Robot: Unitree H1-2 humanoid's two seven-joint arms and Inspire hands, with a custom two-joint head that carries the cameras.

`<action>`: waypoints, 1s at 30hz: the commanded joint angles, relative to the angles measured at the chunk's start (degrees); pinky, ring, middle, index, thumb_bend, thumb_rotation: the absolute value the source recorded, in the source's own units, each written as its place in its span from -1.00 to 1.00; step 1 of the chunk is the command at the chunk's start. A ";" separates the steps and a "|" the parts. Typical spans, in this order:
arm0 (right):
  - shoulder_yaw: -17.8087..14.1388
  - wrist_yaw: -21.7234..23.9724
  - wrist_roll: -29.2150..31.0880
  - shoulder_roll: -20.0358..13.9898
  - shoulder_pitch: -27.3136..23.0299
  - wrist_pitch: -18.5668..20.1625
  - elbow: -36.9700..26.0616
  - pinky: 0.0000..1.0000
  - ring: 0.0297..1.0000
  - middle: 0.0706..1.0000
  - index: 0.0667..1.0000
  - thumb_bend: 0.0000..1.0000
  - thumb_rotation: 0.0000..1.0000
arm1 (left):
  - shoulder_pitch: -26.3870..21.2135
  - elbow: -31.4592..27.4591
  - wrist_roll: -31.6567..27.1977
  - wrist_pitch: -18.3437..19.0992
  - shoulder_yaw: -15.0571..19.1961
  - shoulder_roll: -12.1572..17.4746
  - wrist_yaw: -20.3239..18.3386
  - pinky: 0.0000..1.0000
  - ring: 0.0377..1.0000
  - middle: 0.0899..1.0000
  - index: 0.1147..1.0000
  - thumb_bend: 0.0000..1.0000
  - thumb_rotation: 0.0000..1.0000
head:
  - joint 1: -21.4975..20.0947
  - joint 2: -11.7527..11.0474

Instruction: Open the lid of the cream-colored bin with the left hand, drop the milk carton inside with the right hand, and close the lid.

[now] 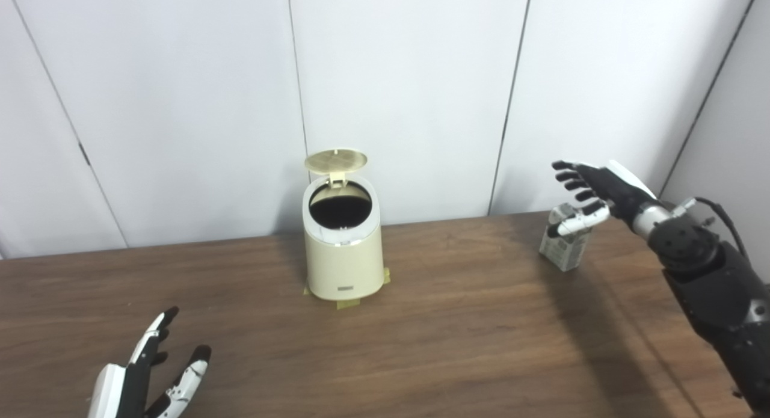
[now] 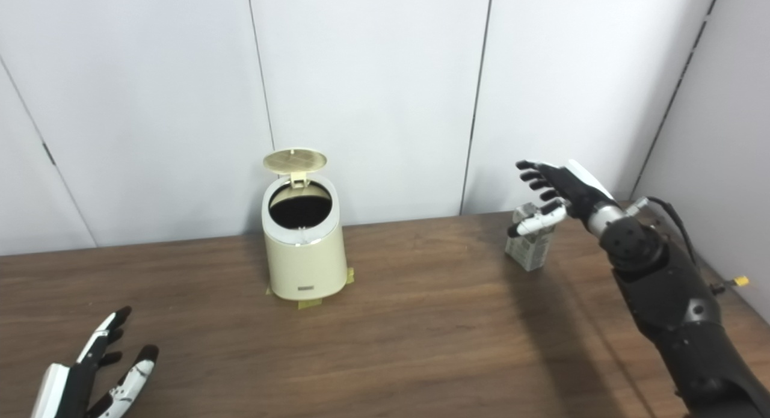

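Right now I see the cream-colored bin (image 1: 343, 249) standing on the wooden table (image 1: 457, 334) near the back wall, its lid (image 1: 335, 160) swung up and tipped back on its hinge, so the dark round mouth is uncovered. Small tabs of yellowish tape (image 1: 348, 303) show at the bin's foot. Well to the right of the bin, also toward the back of the table, the milk carton (image 1: 564, 245) stands upright on the wood. My right hand (image 1: 592, 192) hangs over the carton's top with its fingers (image 1: 568, 176) spread and released, holding nothing; they reach out above the carton, toward the bin's side, while the thumb (image 1: 579, 222) crosses in front of the carton's upper part. I cannot tell whether the thumb touches the carton or only overlaps it from this angle. My left hand (image 1: 147, 376) is low at the near edge of the table, well in front of the bin and to its left, fingers apart and empty, well clear of bin and carton alike.
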 commanded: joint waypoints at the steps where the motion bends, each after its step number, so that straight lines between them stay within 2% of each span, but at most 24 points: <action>1: -0.31 0.32 -1.28 -1.96 -2.31 1.66 -2.73 0.18 0.53 0.70 0.71 0.85 -1.00 | -1.31 -1.33 0.31 -0.60 0.13 0.52 0.31 0.66 0.82 0.87 0.84 -0.01 0.32 | -0.09 0.05; 2: 0.27 0.41 -2.34 -2.36 -2.39 1.85 -3.62 0.15 0.53 0.69 0.70 0.85 -1.00 | -1.32 -1.26 0.44 -0.71 0.12 0.49 0.45 0.66 0.82 0.87 0.84 -0.01 0.32 | -0.09 0.05; 5: 2.55 0.65 -6.03 -4.18 -2.93 0.09 -4.98 0.47 0.62 0.63 0.66 0.91 -1.00 | -1.44 -0.89 0.48 -1.04 0.16 0.39 0.77 0.64 0.81 0.86 0.83 -0.02 0.29 | -0.37 0.00; 7: 3.52 1.81 -7.94 -5.26 -3.30 1.27 -6.54 0.56 0.68 0.68 0.66 0.90 -1.00 | -1.47 -0.62 0.31 -1.26 0.17 0.44 0.76 0.65 0.81 0.86 0.83 -0.02 0.29 | -0.42 -0.01; 8: 3.87 2.44 -9.03 -5.74 -3.31 2.29 -7.94 0.56 0.70 0.70 0.66 0.89 -1.00 | -1.46 -0.60 0.25 -1.27 0.16 0.46 0.72 0.65 0.81 0.86 0.83 -0.02 0.29 | -0.48 -0.01; 10: 4.64 4.30 -10.83 -6.82 -3.54 3.35 -10.64 0.44 0.66 0.71 0.67 0.88 -1.00 | -1.43 -0.72 0.20 -1.08 0.18 0.42 0.64 0.66 0.82 0.87 0.83 0.00 0.32 | -0.74 0.07; 12: 5.95 6.51 -12.56 -8.24 -4.10 2.21 -12.41 0.25 0.55 0.70 0.68 0.89 -1.00 | -1.42 -0.96 -0.08 -0.89 0.24 0.37 0.46 0.66 0.82 0.87 0.83 0.01 0.32 | -0.95 0.17; 17: 11.33 11.74 -18.86 -10.65 -7.37 -0.14 -13.34 0.26 0.54 0.67 0.66 0.95 -0.98 | -1.54 -0.79 -0.29 -1.39 0.26 0.74 0.49 0.66 0.82 0.88 0.83 -0.04 0.28 | -1.49 0.44; 21: 15.48 14.00 -24.03 -12.54 -9.90 -5.78 -12.19 0.16 0.47 0.63 0.63 1.00 -0.94 | -1.57 -0.63 -0.58 -1.86 0.33 0.90 0.53 0.64 0.81 0.86 0.83 -0.02 0.28 | -2.02 0.66; 25: 19.03 13.41 -31.38 -14.13 -11.05 -11.77 -11.53 0.35 0.58 0.63 0.63 1.00 -0.86 | -1.67 -0.64 -0.32 -1.65 0.17 1.08 0.31 0.65 0.81 0.87 0.83 -0.02 0.28 | -2.29 0.65; 30: 21.64 16.03 -38.30 -14.19 -12.11 -15.09 -10.82 0.43 0.63 0.68 0.68 1.00 -0.82 | -1.67 -0.48 -0.40 -1.71 0.08 1.11 0.31 0.63 0.80 0.85 0.83 -0.01 0.28 | -2.29 0.65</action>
